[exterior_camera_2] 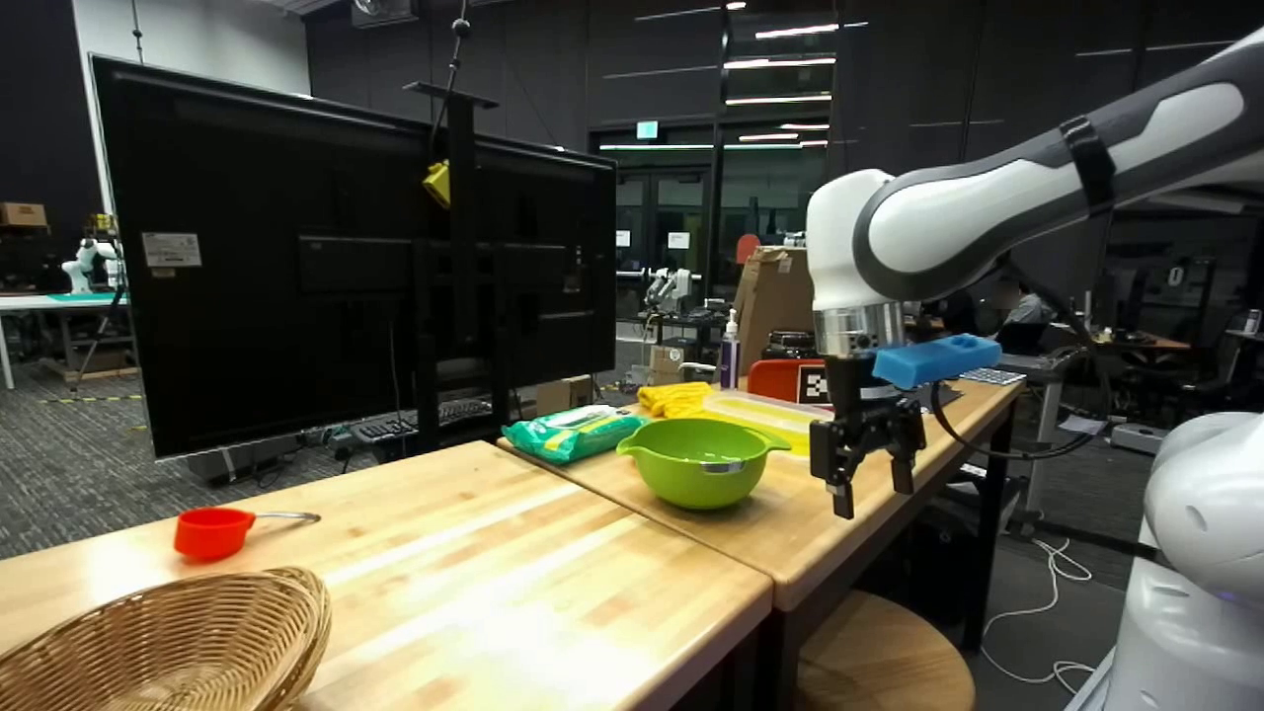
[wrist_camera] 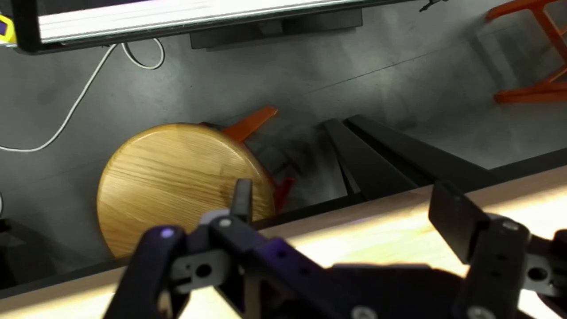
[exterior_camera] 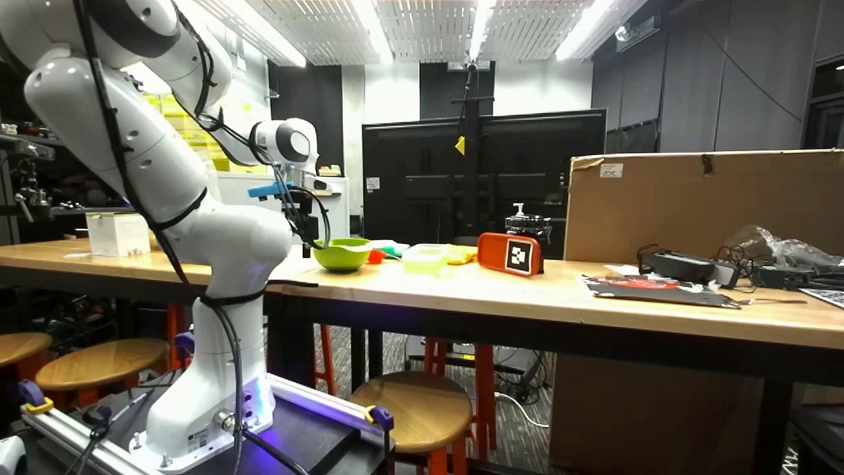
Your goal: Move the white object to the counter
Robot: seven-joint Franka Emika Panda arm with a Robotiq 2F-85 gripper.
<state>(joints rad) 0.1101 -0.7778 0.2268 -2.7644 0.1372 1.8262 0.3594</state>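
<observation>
Fingers [wrist_camera: 456,219] sit closest to the lens in the wrist view: spread apart, nothing between them. They appear to straddle the front edge of the tabletop [wrist_camera: 372,244], with the stool [wrist_camera: 177,177] lower down outside it. Straight descent here risks one finger striking that edge.

In an exterior view, the bowl [exterior_camera_2: 701,476] stands near my fingers, not touching; a low sideways sweep could tip it. Best room to move, I judge: tabletop between bowl and basket [exterior_camera_2: 178,627], scoop [exterior_camera_2: 212,535] at its far side.

In an exterior view, a white box [exterior_camera: 117,235] stands on the tabletop past my arm [exterior_camera: 168,175]. Likely target, identity unsure; a misread would send me after the wrong thing.
</observation>
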